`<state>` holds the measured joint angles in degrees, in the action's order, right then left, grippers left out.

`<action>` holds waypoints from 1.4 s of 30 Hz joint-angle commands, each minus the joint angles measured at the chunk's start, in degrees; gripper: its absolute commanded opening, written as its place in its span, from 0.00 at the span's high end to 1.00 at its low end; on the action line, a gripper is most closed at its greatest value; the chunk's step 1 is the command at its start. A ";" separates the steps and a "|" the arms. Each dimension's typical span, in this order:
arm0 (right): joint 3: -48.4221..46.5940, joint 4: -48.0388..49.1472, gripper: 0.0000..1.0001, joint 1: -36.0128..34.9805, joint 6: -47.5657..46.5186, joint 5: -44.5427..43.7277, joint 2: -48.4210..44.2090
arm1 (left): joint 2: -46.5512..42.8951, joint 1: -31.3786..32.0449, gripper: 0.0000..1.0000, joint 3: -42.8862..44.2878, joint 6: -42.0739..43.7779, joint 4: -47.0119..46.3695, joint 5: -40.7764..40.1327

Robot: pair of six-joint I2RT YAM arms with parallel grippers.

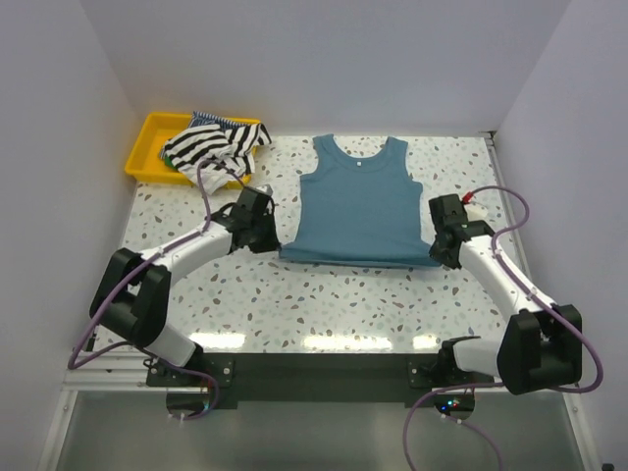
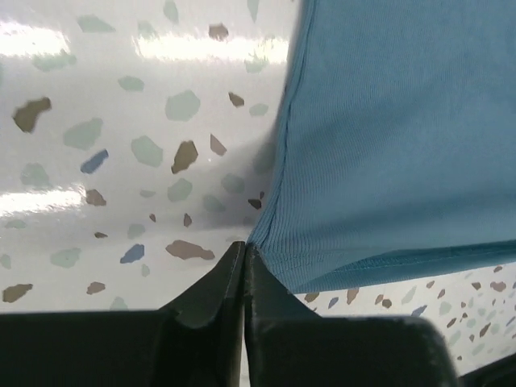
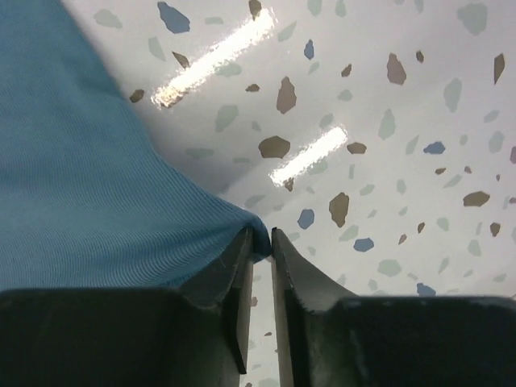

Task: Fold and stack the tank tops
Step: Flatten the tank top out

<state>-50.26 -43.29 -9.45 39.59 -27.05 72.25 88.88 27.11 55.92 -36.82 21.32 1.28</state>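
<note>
we hold the teal-blue tank top (image 1: 358, 201) by its two bottom corners
the top lies flat on the speckled table (image 1: 324, 304), neck at the far side, hem near us; our left gripper (image 2: 243, 251) is squeezed tight on the left hem corner; our right gripper (image 3: 262, 240) pinches the right hem corner, with a thin slit between its jaws; the black-and-white striped tank top (image 1: 211, 145) lies bunched in the yellow tray (image 1: 145, 147) at the far left corner, well apart from the teal one
</note>
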 commanded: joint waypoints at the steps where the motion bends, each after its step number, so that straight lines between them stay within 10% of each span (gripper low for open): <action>1: 2.09 -0.67 0.73 0.22 -0.40 0.76 -1.58 | -1.69 -0.22 0.90 -3.97 0.61 -2.94 5.48; 7: 2.80 -0.04 0.56 -0.82 -0.22 3.58 -5.09 | -3.80 -0.13 0.64 -6.44 0.78 -4.62 8.13; 24: -4.40 7.94 0.63 -24.29 6.81 2.09 11.58 | 9.01 10.67 0.67 7.53 -0.62 -10.67 10.40; 42: -0.27 11.30 0.57 -25.09 5.76 4.46 16.27 | 18.44 13.31 0.70 7.62 -1.15 -13.77 13.23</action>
<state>-50.22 -31.68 -34.48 44.99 -22.52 90.83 108.16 39.97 63.51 -38.02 8.82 14.74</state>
